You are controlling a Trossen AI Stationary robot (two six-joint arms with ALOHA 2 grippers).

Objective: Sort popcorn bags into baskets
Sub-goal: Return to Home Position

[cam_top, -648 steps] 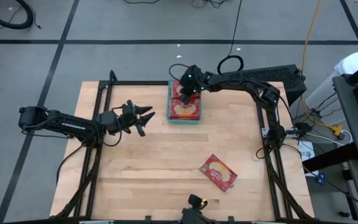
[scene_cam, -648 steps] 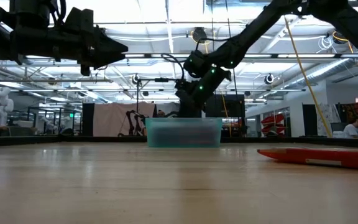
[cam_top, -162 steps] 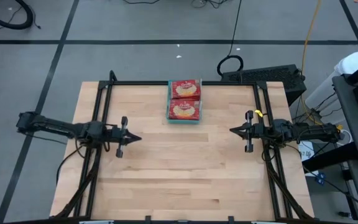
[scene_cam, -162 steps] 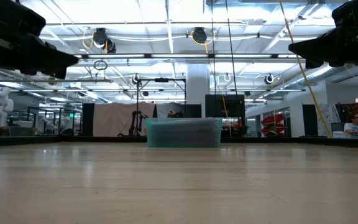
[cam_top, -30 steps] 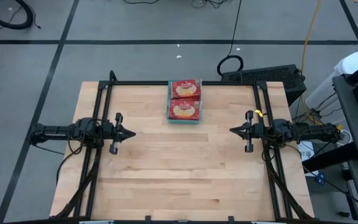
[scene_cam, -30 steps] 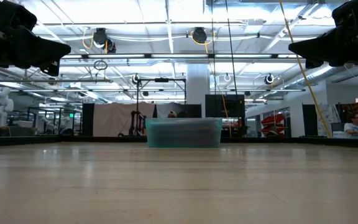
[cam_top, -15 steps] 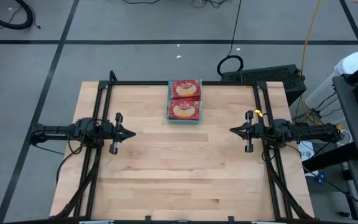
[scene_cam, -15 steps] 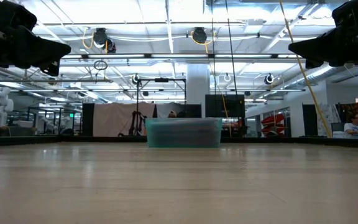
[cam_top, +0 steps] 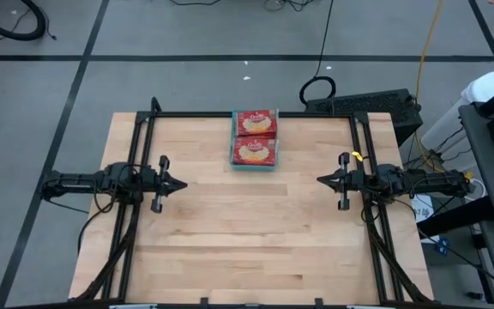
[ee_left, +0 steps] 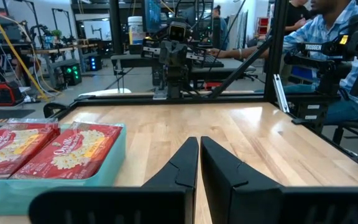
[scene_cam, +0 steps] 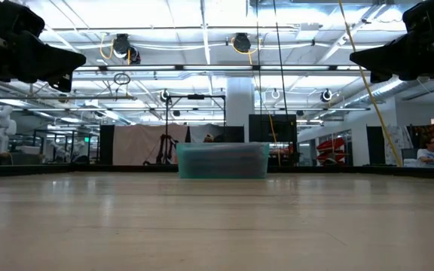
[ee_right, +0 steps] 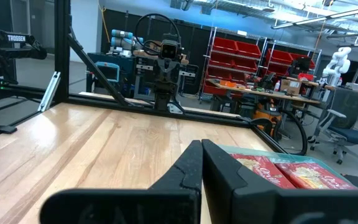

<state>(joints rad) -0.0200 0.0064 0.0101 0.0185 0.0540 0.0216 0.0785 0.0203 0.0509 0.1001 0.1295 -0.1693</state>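
The teal-green basket (cam_top: 233, 148) stands at the table's far edge, in the middle, with red popcorn bags (cam_top: 255, 137) stacked flat in it, two side by side on top. It also shows in the low view (scene_cam: 222, 160), the left wrist view (ee_left: 114, 163) and the right wrist view (ee_right: 253, 151). My left gripper (cam_top: 183, 184) hangs shut and empty above the table's left side. My right gripper (cam_top: 319, 180) hangs shut and empty above the table's right side. Both point at each other.
A black metal frame (cam_top: 135, 146) runs along the table's left, far and right edges. The wooden table top (cam_top: 247, 232) lies bare between the grippers and the near edge. A person sits beyond the table in the left wrist view (ee_left: 334, 56).
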